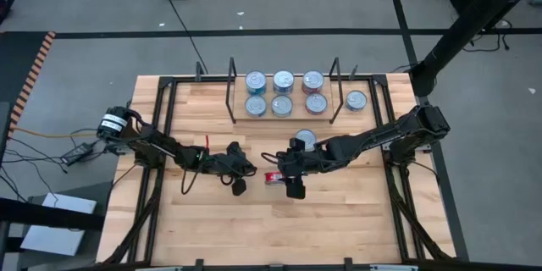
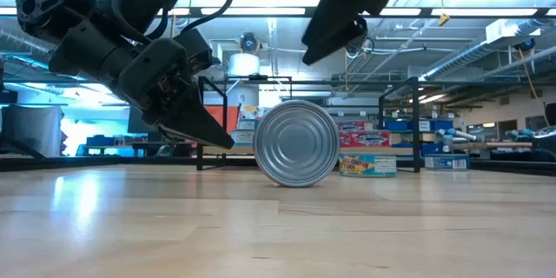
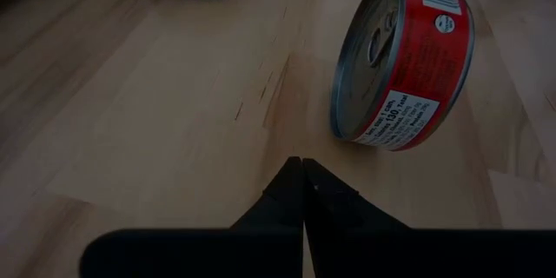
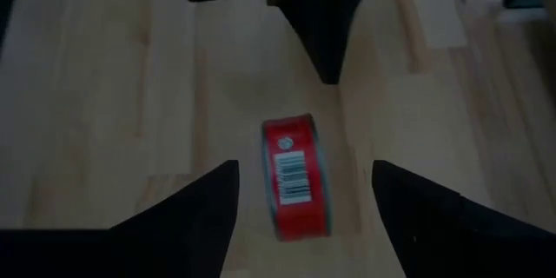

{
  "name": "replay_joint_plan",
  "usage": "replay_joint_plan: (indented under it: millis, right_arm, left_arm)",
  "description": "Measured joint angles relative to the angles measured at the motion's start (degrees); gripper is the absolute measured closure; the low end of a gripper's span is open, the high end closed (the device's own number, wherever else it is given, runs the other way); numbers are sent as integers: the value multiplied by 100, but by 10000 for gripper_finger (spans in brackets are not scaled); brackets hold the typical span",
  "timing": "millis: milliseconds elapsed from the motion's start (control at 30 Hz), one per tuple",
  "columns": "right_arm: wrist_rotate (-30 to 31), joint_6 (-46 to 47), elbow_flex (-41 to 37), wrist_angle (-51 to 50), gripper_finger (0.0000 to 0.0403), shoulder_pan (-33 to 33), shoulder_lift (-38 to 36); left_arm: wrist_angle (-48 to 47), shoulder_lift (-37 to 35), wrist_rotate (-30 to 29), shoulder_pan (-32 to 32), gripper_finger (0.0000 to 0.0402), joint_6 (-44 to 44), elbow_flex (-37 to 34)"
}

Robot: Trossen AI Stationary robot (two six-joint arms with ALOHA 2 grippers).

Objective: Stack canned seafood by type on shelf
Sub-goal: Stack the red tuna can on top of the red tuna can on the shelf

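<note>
Most of the stacking looks done. Six tins (image 1: 282,93) are sitting in two rows of three on the shelf (image 1: 240,117), between its black wire uprights, at about twelve o'clock on the table (image 1: 212,229). How many lie beneath each lid, and whether they are sorted by type, cannot be told from above.

Three tins are waiting outside the shelf. One (image 1: 356,100) is lying just past the upright toward one o'clock. A yellowfin tuna tin (image 1: 306,140) is sitting flat near the table's middle. A red-labelled tin (image 1: 273,178) is standing on its edge, close by at seven o'clock of the tuna tin.

The right tool (image 1: 294,181) is hanging directly over the red tin with its jaws spread wide, holding nothing. The left tool (image 1: 239,179) is pinched fully shut and empty, at nine o'clock of the red tin, its tip pointing at it.

The table is pale plank wood, faintly glossy, framed by black rails. Beyond it lies grey floor crossed by cables and tape, and the low view is showing a workshop with ceiling strip lights and racks of equipment.
</note>
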Motion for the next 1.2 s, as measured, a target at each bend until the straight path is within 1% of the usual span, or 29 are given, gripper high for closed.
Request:
replay_joint_plan:
  millis: [100, 167, 367, 500, 767, 867, 967, 1200]
  right_arm:
    - [-94, 85, 173, -81, 126, 0, 32]
    - [-164, 127, 468, -366, 125, 0, 114]
    - [-235, -223, 1836, -1635, 125, -22, 838]
    - [-230, -390, 2417, -2195, 122, -22, 1344]
    - [-230, -426, 2484, -2509, 116, -15, 1848]
    - [-83, -436, 2475, -2582, 118, -11, 1910]
    - [5, -461, 2474, -2546, 118, -11, 1949]
    - [-78, -676, 2462, -2424, 122, 16, 2174]
  left_arm:
    - [-2, 0, -1, 0, 398, -2, 0]
    - [-2, 0, -1, 0, 398, -2, 0]
    - [-50, 2, -1, 2, 398, -11, 4]
    - [-110, 2, -1, 2, 398, -32, 2]
    - [-88, 4, -3, 2, 398, -114, 2]
    - [-100, 4, -1, 2, 398, -114, 2]
    - [-85, 4, -1, 2, 398, -114, 2]
    - [-97, 4, -3, 2, 398, -114, 2]
